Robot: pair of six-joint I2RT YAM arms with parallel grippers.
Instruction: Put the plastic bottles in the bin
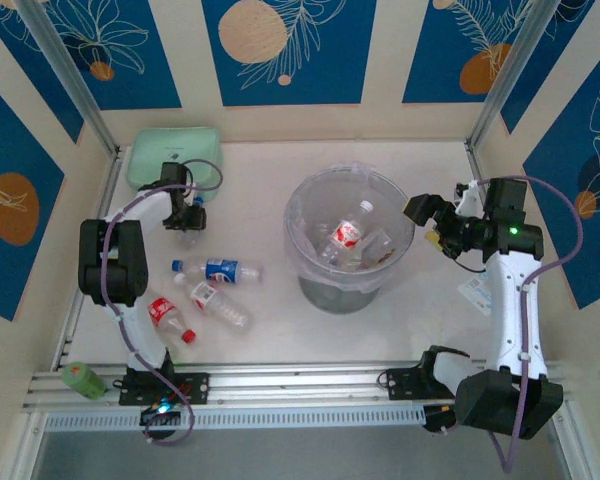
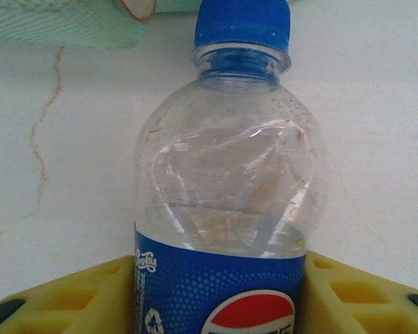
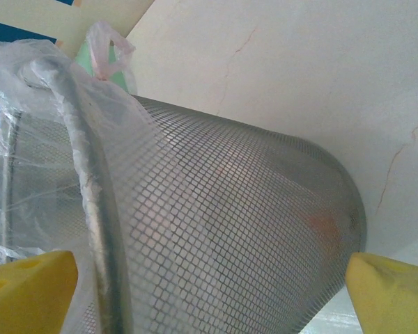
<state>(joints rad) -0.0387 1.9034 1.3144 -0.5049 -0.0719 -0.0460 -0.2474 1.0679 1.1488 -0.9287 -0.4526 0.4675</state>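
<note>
A clear plastic bottle with a blue cap and a blue label lies on the table beside the mint pouch. My left gripper is closing on it, its yellow pads on either side of the label. Three more plastic bottles lie at the front left: a blue-labelled one, a red-labelled one and a third. The bin, a round mesh bucket lined with a clear bag, stands mid-table with bottles inside. My right gripper hangs open just right of the bin's wall.
A mint-green zip pouch lies at the back left, right behind the bottle at my left gripper. A stubby green cylinder sits on the front rail at the left. A light-blue packet lies under the right arm.
</note>
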